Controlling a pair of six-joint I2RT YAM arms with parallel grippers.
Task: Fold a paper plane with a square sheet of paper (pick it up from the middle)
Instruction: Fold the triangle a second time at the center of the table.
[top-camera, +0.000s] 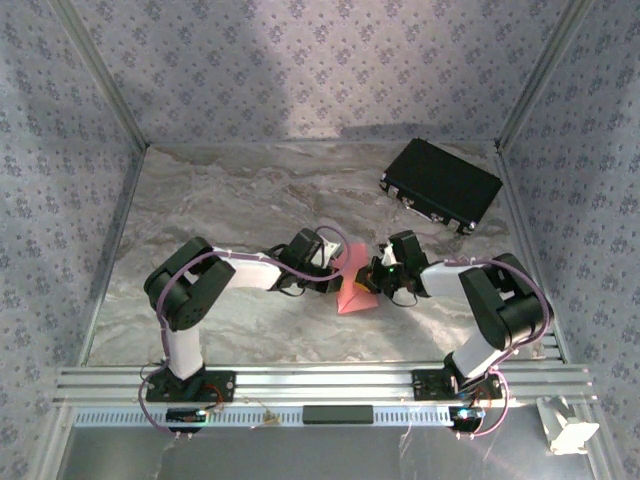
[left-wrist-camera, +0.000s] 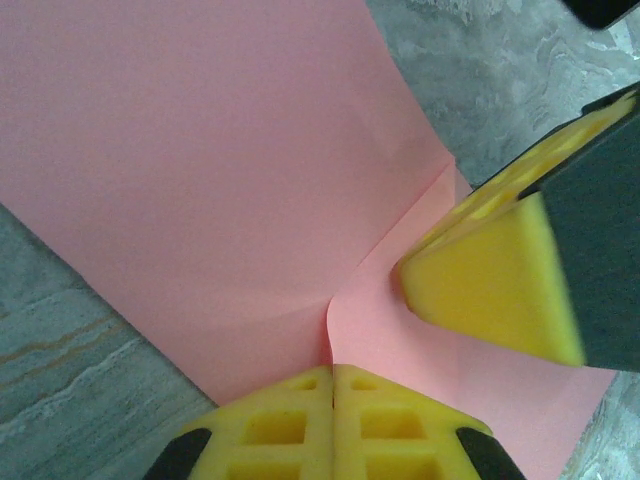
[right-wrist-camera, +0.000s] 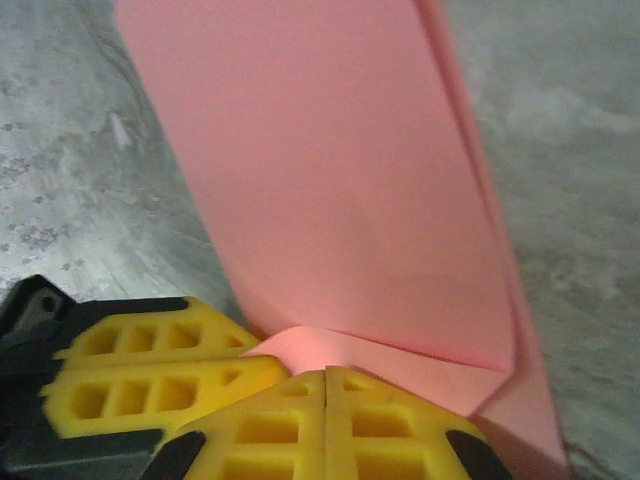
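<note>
The marbled worktop (top-camera: 200, 200) spreads out ahead of me. My two arms reach over it from its near edge toward its middle, the left arm (top-camera: 190, 290) bending in from the left and the right arm (top-camera: 495, 300) from the right. A black case (top-camera: 441, 184) lies flat by the far right corner, well apart from everything else. The paper (top-camera: 352, 290) is between my wrists, about midway between the side edges and a little closer to the near edge than the far one. It is folded into a narrower pink shape (my wrist cameras show a long crease down one side and one layer lapping over another). My left pincer (left-wrist-camera: 332, 385) is clamped on it: the two yellow pads meet with no gap, and a curled edge of the sheet runs straight into the seam between them. My right pincer (right-wrist-camera: 327, 390) is likewise pressed together on the paper's middle, where the sheet bulges up against the pads. From my left wrist I see one of its fingers (left-wrist-camera: 490, 290) touching the pink surface just beside my left fingertips.
</note>
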